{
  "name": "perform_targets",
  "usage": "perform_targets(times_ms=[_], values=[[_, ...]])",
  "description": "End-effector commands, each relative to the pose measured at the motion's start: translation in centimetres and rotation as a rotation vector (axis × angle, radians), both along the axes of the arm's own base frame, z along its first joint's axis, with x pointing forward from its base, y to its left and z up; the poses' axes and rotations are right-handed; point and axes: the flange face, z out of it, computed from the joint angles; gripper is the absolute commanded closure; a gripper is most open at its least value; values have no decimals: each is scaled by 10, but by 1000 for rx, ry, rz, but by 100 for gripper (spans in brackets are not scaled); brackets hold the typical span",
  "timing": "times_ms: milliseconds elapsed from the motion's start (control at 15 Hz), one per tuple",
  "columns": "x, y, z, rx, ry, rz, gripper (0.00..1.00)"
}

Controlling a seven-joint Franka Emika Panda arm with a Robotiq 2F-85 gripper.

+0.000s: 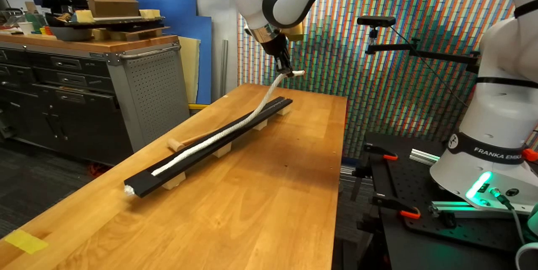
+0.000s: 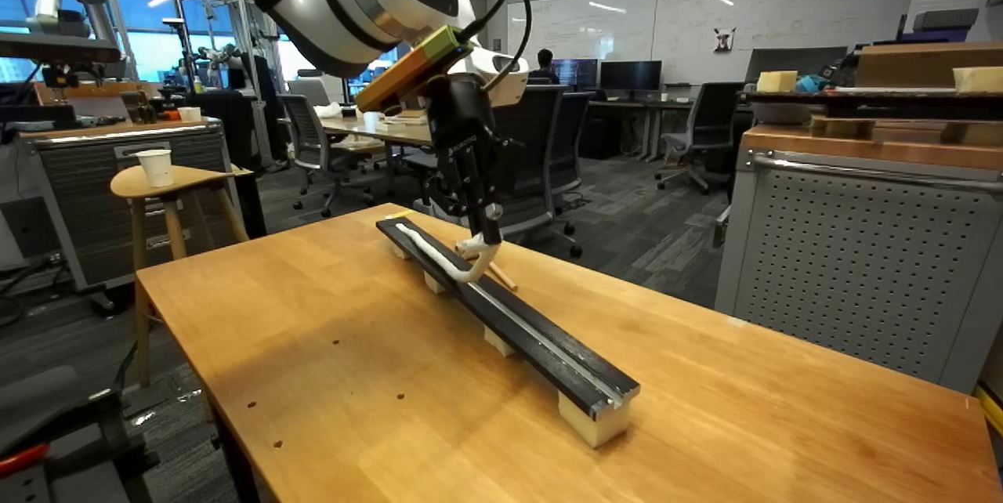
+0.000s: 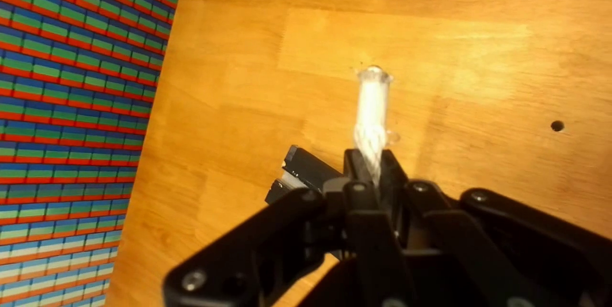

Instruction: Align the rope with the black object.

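The white rope (image 1: 212, 139) lies along the top of the long black bar (image 1: 185, 162) for much of its length, then rises off it to my gripper (image 1: 288, 73). In an exterior view the rope (image 2: 436, 257) sits on one part of the bar, and the bar's groove (image 2: 529, 332) shows bare beyond it. My gripper (image 2: 486, 237) is shut on the rope near one end, above the bar. In the wrist view the rope's short free end (image 3: 372, 106) sticks out past the fingertips (image 3: 375, 168). One bar end (image 3: 313, 166) shows left of them.
The bar rests on several pale blocks (image 2: 593, 418) on the wooden table (image 1: 269, 202). A wooden mallet (image 1: 176, 144) lies close beside the bar. Yellow tape (image 1: 26, 241) marks a table corner. A grey cabinet (image 1: 149, 72) stands beyond one table edge.
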Motion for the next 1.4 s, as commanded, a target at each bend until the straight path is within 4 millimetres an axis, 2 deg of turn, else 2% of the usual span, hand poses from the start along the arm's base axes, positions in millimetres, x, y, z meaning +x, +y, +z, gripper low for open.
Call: perform_targets(times_ms=[0,267,333,600,800,1067,1333], values=[[1,1,3,11,5,1,89],[2,3,6,17,12,4,89],[2,3,6,17,13,4,97],[12,-6,-1,-73,33,80,97],[19,-12,-14,-101,103,165,97],[26,-18,-33,-23,239,340,97],[41,-27,-39,78,333,509,97]])
